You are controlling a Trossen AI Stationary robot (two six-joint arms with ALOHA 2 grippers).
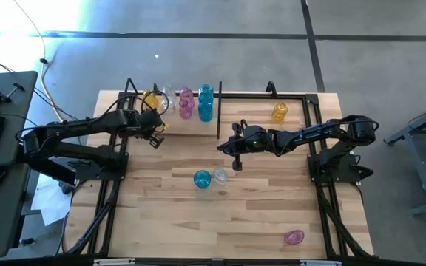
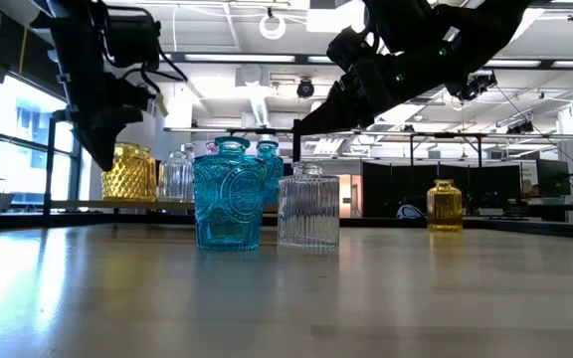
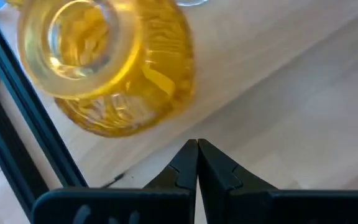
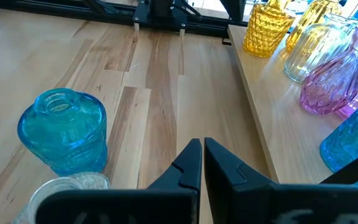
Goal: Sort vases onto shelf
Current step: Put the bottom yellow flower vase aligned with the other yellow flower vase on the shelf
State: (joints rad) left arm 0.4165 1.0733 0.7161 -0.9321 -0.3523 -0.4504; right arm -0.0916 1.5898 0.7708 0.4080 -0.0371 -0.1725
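Both claws closed, empty: left claw (image 3: 197, 163) hovering by yellow vase (image 3: 107, 65) on shelf (image 1: 198, 125); right claw (image 4: 202, 163) hanging near blue vase (image 4: 63, 129) on counter (image 1: 257, 214).

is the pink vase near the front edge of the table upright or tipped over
Tipped over: the pink vase lies on its side on the table, apart from the others.

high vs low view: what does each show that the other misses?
Only the high view: the pink vase lying near the table's front right, and the pink vases on the shelf. Only the low view: the room beyond the table, with ceiling lights. Both: the blue vase beside the clear vase, and the lone yellow vase.
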